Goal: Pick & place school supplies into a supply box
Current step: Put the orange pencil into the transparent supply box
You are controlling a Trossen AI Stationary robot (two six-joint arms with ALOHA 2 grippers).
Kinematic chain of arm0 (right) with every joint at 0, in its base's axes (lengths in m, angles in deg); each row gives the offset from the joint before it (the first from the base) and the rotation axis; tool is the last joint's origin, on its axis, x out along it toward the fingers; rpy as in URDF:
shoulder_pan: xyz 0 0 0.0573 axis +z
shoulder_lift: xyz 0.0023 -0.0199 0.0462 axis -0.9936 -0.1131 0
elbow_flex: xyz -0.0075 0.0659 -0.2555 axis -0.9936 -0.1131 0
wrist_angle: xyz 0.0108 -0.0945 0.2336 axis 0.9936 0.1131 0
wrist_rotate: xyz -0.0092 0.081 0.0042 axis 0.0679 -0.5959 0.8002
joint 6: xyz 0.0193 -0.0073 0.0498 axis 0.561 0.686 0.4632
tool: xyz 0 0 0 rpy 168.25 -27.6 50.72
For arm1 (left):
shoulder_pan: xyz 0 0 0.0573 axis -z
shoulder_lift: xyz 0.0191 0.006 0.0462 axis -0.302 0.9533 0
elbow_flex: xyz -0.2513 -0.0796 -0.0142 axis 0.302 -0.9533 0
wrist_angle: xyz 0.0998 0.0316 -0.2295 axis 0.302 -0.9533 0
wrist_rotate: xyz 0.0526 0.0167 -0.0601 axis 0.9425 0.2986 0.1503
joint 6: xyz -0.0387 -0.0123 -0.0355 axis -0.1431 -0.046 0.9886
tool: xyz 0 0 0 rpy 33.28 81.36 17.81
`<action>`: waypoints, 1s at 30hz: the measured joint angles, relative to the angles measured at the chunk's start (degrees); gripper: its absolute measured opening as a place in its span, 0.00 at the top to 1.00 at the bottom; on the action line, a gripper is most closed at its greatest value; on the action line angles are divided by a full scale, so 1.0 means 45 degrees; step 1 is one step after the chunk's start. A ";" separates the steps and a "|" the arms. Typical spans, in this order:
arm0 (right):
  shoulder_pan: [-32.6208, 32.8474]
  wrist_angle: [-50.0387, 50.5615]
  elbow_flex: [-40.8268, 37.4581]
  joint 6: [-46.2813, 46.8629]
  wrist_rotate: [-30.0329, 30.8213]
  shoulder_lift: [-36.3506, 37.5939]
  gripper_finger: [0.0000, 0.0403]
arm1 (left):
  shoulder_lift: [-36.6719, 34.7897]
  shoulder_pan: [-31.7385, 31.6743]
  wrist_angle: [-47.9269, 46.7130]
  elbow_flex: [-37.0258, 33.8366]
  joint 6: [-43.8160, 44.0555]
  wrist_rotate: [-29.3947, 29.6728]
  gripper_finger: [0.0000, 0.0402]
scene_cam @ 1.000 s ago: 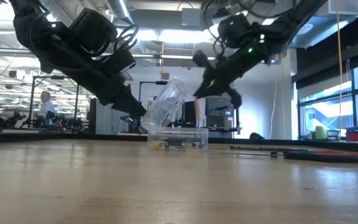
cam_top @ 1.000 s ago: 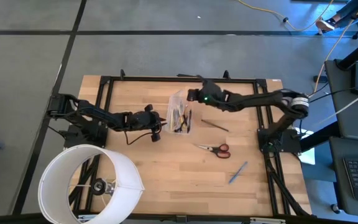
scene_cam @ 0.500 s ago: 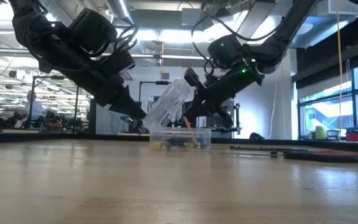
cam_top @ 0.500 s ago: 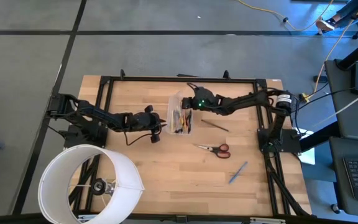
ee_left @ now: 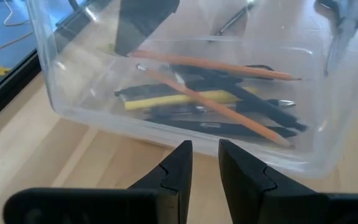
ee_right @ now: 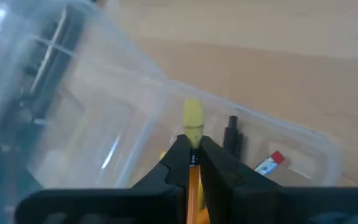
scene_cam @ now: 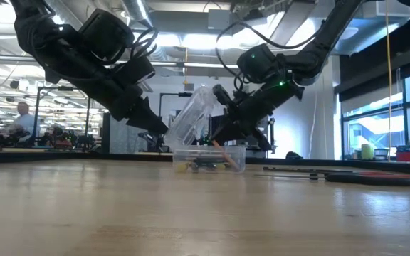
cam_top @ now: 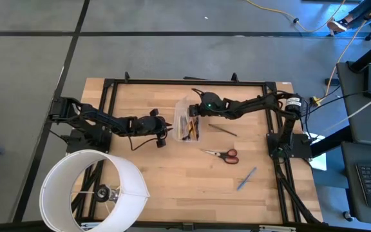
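Right claw (ee_right: 192,163) pinching an orange pencil (ee_right: 192,124) over the clear supply box (cam_top: 187,122) — release low, lengthwise; left claw (ee_left: 204,163) narrow, empty

Right claw (cam_top: 194,115) descended, apparently lowering pencil (ee_right: 192,134) into box (cam_top: 187,121).

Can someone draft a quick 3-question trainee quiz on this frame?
1. True or false: the red-handled scissors already lie inside the small clear plastic supply box.
2. Which tool is pinching an orange pencil with a yellow eraser over the box? A) left tool B) right tool C) neither
3. Fill in: the blue pen lies on the wooden ____, nearer the right arm's side.

Key:
1. False; they lie on the table outside the box.
2. B, the right tool; the left tool waits at the box's side.
3. Table.
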 joint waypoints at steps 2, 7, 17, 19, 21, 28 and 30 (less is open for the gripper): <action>0.0004 0.0106 0.0000 -0.0303 -0.0210 0.0000 0.92 | 0.0000 -0.0003 -0.0001 0.0000 0.0000 0.0035 0.82; 0.0010 0.0112 0.0000 -0.1182 -0.0370 0.0000 0.92 | 0.0000 -0.0023 -0.0003 0.0000 0.0000 0.0584 0.82; 0.0024 0.0105 0.0000 -0.2851 -0.1160 0.0000 0.92 | -0.0005 -0.0018 -0.0003 0.0000 0.0000 0.0607 0.82; 0.0024 0.0109 0.0000 -0.3059 -0.1647 0.0000 0.92 | -0.0005 -0.0018 -0.0003 0.0000 0.0000 0.0611 0.82; 0.0024 0.0110 0.0000 -0.3093 -0.2055 0.0000 0.92 | -0.0005 -0.0018 -0.0003 0.0000 0.0003 0.0615 0.82; 0.0029 0.0110 0.0000 -0.3081 -0.2666 0.0000 0.92 | -0.0010 -0.0199 -0.0003 0.0000 0.0015 0.0601 0.82; 0.0029 0.0110 0.0000 -0.3081 -0.2777 0.0000 0.92 | -0.0010 -0.0266 -0.0003 0.0000 0.0017 0.0593 0.82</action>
